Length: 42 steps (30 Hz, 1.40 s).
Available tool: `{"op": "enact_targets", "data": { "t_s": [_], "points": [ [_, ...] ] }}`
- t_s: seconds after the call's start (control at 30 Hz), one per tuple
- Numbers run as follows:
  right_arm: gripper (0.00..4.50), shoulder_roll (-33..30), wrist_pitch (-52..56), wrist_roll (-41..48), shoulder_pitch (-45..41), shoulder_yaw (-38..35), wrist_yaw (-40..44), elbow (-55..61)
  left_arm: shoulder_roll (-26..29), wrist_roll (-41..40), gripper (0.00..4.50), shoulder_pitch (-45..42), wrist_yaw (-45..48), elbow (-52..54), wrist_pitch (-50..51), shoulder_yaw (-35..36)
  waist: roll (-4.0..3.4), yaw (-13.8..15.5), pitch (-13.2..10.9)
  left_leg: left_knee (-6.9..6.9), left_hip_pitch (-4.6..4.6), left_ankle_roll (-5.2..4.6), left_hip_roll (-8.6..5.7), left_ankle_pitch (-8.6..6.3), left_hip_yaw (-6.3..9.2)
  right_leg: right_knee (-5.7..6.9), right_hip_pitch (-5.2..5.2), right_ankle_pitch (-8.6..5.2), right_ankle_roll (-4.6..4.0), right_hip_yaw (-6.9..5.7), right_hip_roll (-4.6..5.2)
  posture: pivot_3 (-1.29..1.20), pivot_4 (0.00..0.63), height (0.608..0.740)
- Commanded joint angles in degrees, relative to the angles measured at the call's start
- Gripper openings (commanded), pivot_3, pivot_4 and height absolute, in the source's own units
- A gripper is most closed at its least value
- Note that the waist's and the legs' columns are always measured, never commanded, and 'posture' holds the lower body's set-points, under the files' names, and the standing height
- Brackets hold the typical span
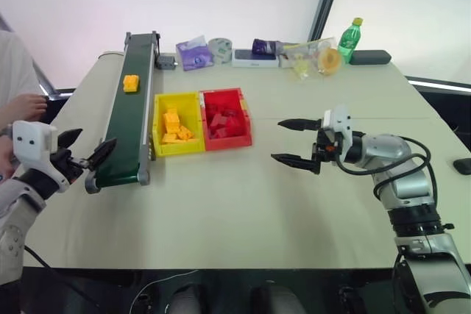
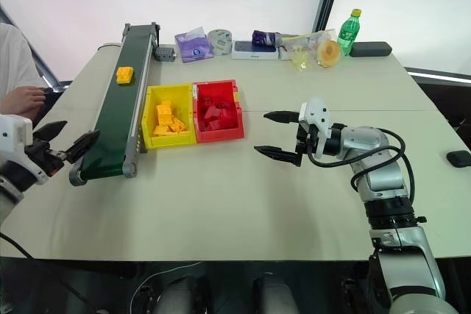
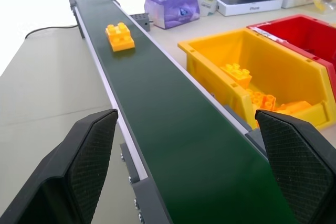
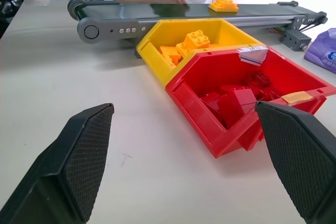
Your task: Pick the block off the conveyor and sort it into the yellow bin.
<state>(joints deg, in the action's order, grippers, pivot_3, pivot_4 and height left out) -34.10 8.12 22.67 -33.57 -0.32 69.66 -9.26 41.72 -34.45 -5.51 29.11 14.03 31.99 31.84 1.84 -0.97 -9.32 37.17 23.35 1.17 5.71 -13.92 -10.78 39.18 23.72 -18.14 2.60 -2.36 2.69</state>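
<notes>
A small orange-yellow block (image 1: 131, 82) lies on the far half of the dark green conveyor (image 1: 129, 119). The yellow bin (image 1: 157, 130) stands just right of the belt and holds several yellow blocks. My left gripper (image 1: 82, 148) hovers open at the belt's near end, pointing along the belt, with the block (image 3: 119, 36) far ahead of its fingers. My right gripper (image 1: 294, 142) hangs open over the bare table, right of the bins, pointing left at them, holding nothing.
A red bin (image 1: 224, 118) with red blocks touches the yellow bin's right side. A tissue pack (image 1: 194, 54), tape roll, boxes, bags and a green bottle (image 1: 349, 38) line the table's far edge. A person's hand (image 1: 22, 106) rests left of the conveyor.
</notes>
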Motion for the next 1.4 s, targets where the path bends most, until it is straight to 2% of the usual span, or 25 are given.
{"op": "enact_targets", "data": {
  "t_s": [0.03, 0.13, 0.27, 0.43, 0.6, 0.7, 0.8, 1.13, 1.17, 1.2, 1.33, 1.37, 1.4],
  "points": [
    [4.50, -0.1, -0.5, 0.4, -0.8, -0.5, 0.1, 1.3, 0.2, 0.8, 4.43, -5.1, -7.0, -0.3, 4.1, 0.4, 0.01, 0.2, 0.0, 0.01, 0.00, 0.00, -0.01, 0.00, 0.00, 0.00, -0.01, 0.00, 0.00, 0.00, 0.01, 0.00, 0.150, 0.740],
    [4.50, 0.1, -0.4, 0.4, -1.0, -0.4, 0.1, 1.3, 0.2, 4.4, 4.43, -10.0, -13.5, -2.0, 7.6, -2.0, 0.01, 0.1, 0.0, 0.03, 0.00, 0.00, -0.02, 0.00, 0.01, 0.00, -0.04, 0.00, 0.01, 0.00, 0.01, 0.00, 0.150, 0.740],
    [4.50, 0.4, -0.4, 0.3, -1.3, -0.2, 0.1, 1.1, -1.2, 4.0, 4.43, -16.2, -17.3, -2.9, 12.5, -4.0, 0.01, 0.1, 0.0, 0.02, 0.00, 0.00, -0.02, 0.00, 0.01, 0.00, -0.03, 0.00, 0.01, 0.00, -0.03, 0.00, 0.150, 0.740],
    [4.50, 0.6, -0.3, 0.3, -1.3, -0.1, -0.2, 1.4, -1.6, 6.9, 4.43, -22.0, -18.4, -6.7, 14.1, -8.7, 0.01, 0.1, 0.0, 0.04, 0.00, 0.01, -0.03, 0.01, 0.00, 0.00, -0.02, 0.01, 0.02, 0.00, -0.06, 0.00, 0.150, 0.740],
    [4.50, 0.8, 0.0, 0.4, -1.3, 0.1, -0.5, 1.6, -1.2, 11.5, 4.43, -26.9, -17.2, -15.3, 12.7, -13.6, 0.01, 0.0, 0.0, 0.05, 0.00, 0.01, -0.09, 0.01, -0.02, 0.01, -0.01, 0.01, 0.02, 0.00, -0.10, 0.00, 0.150, 0.740],
    [4.50, 0.9, 0.0, 0.3, -1.5, 0.3, -0.6, 1.5, -2.7, 13.6, 4.43, -30.7, -16.6, -20.7, 10.3, -16.0, 0.01, 0.2, 0.0, 0.06, 0.01, 0.02, -0.09, 0.01, -0.04, 0.01, 0.01, 0.01, 0.02, -0.01, -0.13, 0.00, 0.150, 0.740],
    [4.50, 1.0, 0.2, 0.3, -1.5, 0.3, -0.9, 2.0, -4.1, 14.6, 4.43, -32.2, -16.2, -24.2, 9.5, -16.7, 0.01, 0.2, 0.0, 0.08, 0.02, 0.01, -0.11, 0.01, -0.05, 0.01, 0.00, 0.01, 0.02, -0.01, -0.12, 0.00, 0.150, 0.740],
    [4.50, 0.3, 1.1, 0.8, -0.2, -0.2, -1.6, 3.9, -6.6, 14.5, 4.43, -31.3, -13.7, -24.7, 11.4, -16.7, 0.01, 0.1, 0.0, 0.08, 0.02, 0.02, -0.09, 0.01, -0.05, 0.03, 0.02, 0.01, 0.03, -0.01, -0.12, 0.00, 0.150, 0.740],
    [4.50, 0.2, 1.2, 0.8, -0.2, -0.2, -1.6, 3.9, -6.5, 15.2, 3.91, -31.4, -14.2, -25.0, 11.5, -16.8, 0.01, 0.1, 0.0, 0.08, 0.02, 0.02, -0.09, 0.01, -0.05, 0.03, 0.02, 0.01, 0.03, -0.01, -0.12, 0.00, 0.150, 0.740],
    [4.50, 0.2, 1.2, 0.8, -0.3, -0.3, -1.6, 3.8, -6.7, 15.0, 3.64, -31.6, -14.5, -25.0, 11.9, -16.3, 0.01, 0.1, 0.0, 0.09, 0.02, 0.02, -0.09, 0.01, -0.05, 0.03, 0.01, 0.01, 0.03, -0.01, -0.12, 0.00, 0.150, 0.740],
    [4.50, 0.1, 0.9, 0.7, -0.5, -0.3, -1.5, 3.3, -6.0, 16.8, 1.67, -30.9, -15.2, -23.9, 11.4, -16.3, 0.01, 0.1, 0.0, 0.10, 0.03, 0.02, -0.10, 0.01, -0.05, 0.03, 0.01, 0.01, 0.03, -0.01, -0.12, 0.00, 0.150, 0.740],
    [4.50, 0.1, 0.9, 0.7, -0.5, -0.3, -1.5, 3.3, -6.0, 16.7, 1.28, -30.9, -15.3, -23.2, 11.7, -15.9, 0.01, 0.1, 0.0, 0.10, 0.02, 0.02, -0.10, 0.01, -0.05, 0.03, 0.01, 0.01, 0.03, -0.01, -0.12, 0.00, 0.150, 0.740],
    [4.50, 0.2, 0.8, 0.6, -0.5, -0.3, -1.5, 3.2, -6.2, 16.3, 1.34, -31.0, -15.5, -22.3, 11.8, -15.1, 0.01, 0.1, 0.0, 0.10, 0.02, 0.02, -0.10, 0.01, -0.05, 0.03, 0.01, 0.01, 0.03, -0.01, -0.12, 0.00, 0.150, 0.740]
  ]
}}
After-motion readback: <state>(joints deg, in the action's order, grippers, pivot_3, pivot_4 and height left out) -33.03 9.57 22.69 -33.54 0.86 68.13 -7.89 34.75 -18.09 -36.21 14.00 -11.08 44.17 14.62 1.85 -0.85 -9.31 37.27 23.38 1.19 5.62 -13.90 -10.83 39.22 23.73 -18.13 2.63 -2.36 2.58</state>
